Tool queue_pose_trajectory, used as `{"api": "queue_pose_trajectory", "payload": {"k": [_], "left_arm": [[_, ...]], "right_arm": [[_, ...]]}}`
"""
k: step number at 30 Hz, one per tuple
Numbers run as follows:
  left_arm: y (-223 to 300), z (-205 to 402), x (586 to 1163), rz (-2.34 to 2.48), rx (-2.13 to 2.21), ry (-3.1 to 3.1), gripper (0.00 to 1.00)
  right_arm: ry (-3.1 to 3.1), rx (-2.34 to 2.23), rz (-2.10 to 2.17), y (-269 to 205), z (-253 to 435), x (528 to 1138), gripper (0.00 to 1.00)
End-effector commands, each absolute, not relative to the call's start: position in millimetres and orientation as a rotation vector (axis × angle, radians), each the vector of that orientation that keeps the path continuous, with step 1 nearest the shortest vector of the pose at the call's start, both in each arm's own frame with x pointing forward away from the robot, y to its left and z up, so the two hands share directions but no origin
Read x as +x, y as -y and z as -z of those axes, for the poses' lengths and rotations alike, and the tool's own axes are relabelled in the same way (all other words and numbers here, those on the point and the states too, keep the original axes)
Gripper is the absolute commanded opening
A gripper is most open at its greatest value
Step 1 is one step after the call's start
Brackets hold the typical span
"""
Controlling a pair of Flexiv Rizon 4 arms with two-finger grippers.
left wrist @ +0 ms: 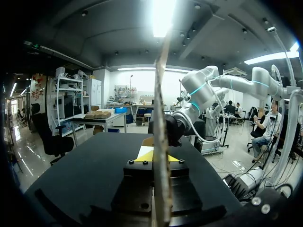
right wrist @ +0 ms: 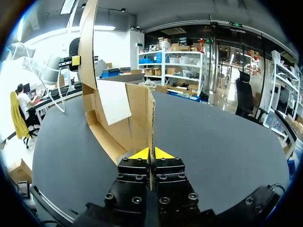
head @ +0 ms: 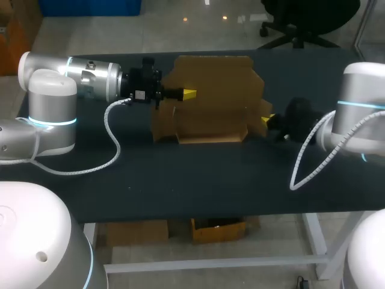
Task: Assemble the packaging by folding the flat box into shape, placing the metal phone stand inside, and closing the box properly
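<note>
Cardboard box (head: 210, 99) half-folded on table (head: 180, 174), L gripper (head: 187, 93) pinching 1 panel, R gripper (head: 266, 119) clamped on side flap

Your desk (head: 198, 180) has a dark matte top on a pale metal frame with a low crossbar. Beneath it, brown cardboard boxes (head: 219, 230) sit on the floor (head: 150, 30), which is grey, glossy and dotted with lamp glare. A black office chair (head: 307, 15) stands beyond the far edge. From the wrists you see a dark ceiling with a bright strip light (left wrist: 163, 14) and white storage shelves (right wrist: 175, 66) along the wall.
</note>
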State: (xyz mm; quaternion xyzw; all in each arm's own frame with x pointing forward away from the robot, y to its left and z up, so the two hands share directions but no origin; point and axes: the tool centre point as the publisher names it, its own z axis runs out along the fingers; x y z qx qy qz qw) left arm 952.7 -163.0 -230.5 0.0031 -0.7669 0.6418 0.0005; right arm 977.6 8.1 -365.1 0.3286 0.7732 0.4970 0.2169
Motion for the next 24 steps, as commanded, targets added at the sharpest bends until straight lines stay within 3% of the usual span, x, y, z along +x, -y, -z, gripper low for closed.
{"api": "queue_pose_trajectory", "payload": {"k": [1,24], "left_arm": [[160.5,235.6,953.3,-2.013,0.008,2.408,0.0],[160.5,235.6,953.3,-2.013,0.008,2.408,0.0]], "right_arm": [[-2.12,0.92,-1.367,-13.6,367.7,976.8,0.0],[-2.022,1.004,-1.325,-30.3,370.4,944.4,0.0]]}}
